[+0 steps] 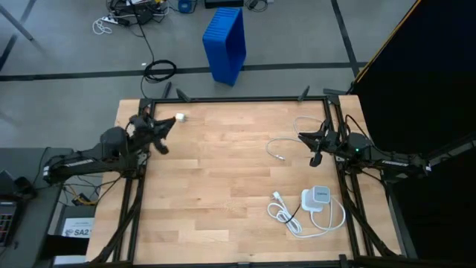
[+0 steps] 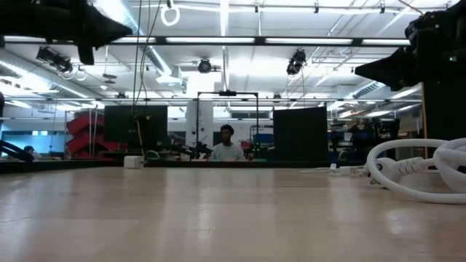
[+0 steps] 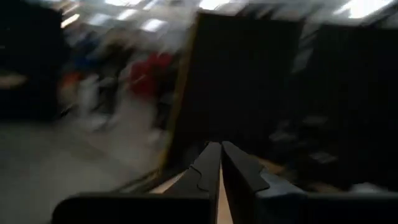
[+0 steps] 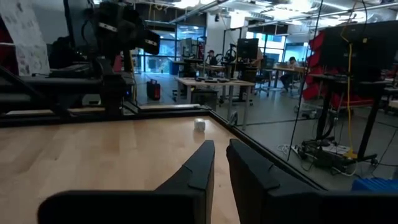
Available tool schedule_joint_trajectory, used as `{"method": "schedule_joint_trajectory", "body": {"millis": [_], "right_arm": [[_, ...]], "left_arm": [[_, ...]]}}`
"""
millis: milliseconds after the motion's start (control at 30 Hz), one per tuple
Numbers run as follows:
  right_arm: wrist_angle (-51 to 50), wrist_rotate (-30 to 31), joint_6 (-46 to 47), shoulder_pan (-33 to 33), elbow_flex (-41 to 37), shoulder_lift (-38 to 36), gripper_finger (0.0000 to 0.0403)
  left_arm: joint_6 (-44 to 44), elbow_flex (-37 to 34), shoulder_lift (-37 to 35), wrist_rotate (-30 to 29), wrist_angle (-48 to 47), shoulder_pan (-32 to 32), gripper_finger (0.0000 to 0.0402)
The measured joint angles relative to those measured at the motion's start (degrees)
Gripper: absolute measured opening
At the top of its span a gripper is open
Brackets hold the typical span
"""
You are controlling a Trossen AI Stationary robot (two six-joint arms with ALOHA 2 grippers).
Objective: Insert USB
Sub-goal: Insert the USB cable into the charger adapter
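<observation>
I read only "SA2" on a label (image 1: pixel 77 231) beside the table (image 1: pixel 223 171). One USB (image 1: pixel 280 155) lay near my right gripper (image 1: pixel 315 160); one charger (image 1: pixel 318 198) sat farther from it. Left gripper (image 1: pixel 165 149) and right both showed fingers nearly together, empty.

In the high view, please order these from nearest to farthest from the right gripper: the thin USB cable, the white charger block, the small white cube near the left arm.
From the right gripper:
1. USB cable, just beside it, toward the table's middle.
2. Charger block, on the near right of the table.
3. Small white cube, at the far left.
</observation>
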Motion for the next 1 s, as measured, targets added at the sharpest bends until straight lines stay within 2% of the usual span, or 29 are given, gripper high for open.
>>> {"method": "schedule_joint_trajectory", "body": {"millis": [67,167,300,433,533,667,833,900,1000], "right_arm": [[0.1,0.0,0.0,0.0,0.0,0.0,0.0025],[0.2,0.0,0.0,0.0,0.0,0.0,0.0031],[0.2,0.0,0.0,0.0,0.0,0.0,0.0037],[0.2,0.0,0.0,0.0,0.0,0.0,0.0041],[0.2,0.0,0.0,0.0,0.0,0.0,0.0039],[0.2,0.0,0.0,0.0,0.0,0.0,0.0033],[0.2,0.0,0.0,0.0,0.0,0.0,0.0025],[0.2,0.0,0.0,0.0,0.0,0.0,0.0024],[0.2,0.0,0.0,0.0,0.0,0.0,0.0024]], "left_arm": [[-3.4,4.1,4.7,-2.9,-5.9,0.0,0.0000],[-5.9,8.8,11.8,-3.2,-9.0,0.0,0.0000],[-4.9,13.2,20.7,-2.5,-9.4,0.0,0.0006],[-1.9,16.7,29.2,-2.1,-11.6,0.0,0.0038],[-1.3,19.7,35.5,-2.1,-15.9,0.0,0.0088],[0.3,24.3,43.5,-3.2,-23.7,1.0,0.0176],[0.4,29.6,51.8,-4.9,-35.1,5.5,0.0283],[0.5,30.7,54.1,-5.6,-38.1,8.1,0.0315],[1.5,30.9,55.9,-5.9,-38.9,12.4,0.0341]]}}
